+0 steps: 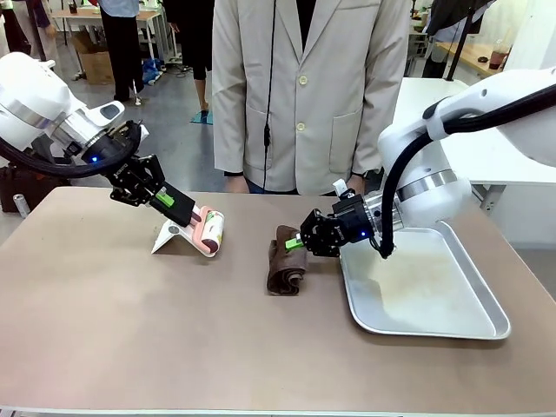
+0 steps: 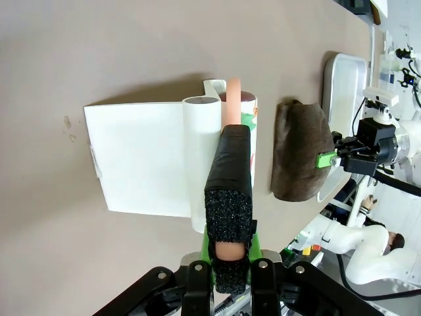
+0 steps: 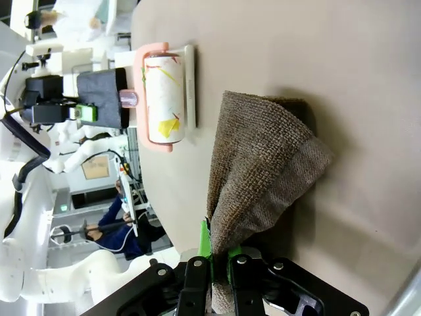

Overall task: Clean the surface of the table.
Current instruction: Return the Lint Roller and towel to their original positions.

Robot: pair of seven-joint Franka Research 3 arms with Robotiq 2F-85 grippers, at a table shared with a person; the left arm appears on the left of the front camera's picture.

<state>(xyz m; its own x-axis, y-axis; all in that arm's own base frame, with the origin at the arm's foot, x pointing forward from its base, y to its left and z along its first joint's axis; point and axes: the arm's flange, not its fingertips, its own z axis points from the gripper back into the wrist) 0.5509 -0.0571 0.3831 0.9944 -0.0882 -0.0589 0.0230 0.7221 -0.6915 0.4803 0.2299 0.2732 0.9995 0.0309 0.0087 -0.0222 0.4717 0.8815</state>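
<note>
At my twelve o'clock a person in a beige jacket (image 1: 300, 87) blocks the room. At ten, a grey floor (image 1: 169, 104), cardboard box (image 1: 95, 62) and wooden tables (image 1: 104, 16); at two, a white-topped table (image 1: 434, 104).

Both arms are glossy white, rounded shells with polished silver rings at the wrists and small blue lights on the black wrist blocks. Thick black cables loop along each arm. The left tool (image 1: 178, 207) is black with bright green pads; its fingers (image 2: 229, 204) hold a rough black handle. The right tool (image 1: 295, 244) is likewise black, with a green pad at the tip and round screws on its base. The person (image 1: 300, 87) wears a pale beige buttoned coat over a dark top.
</note>
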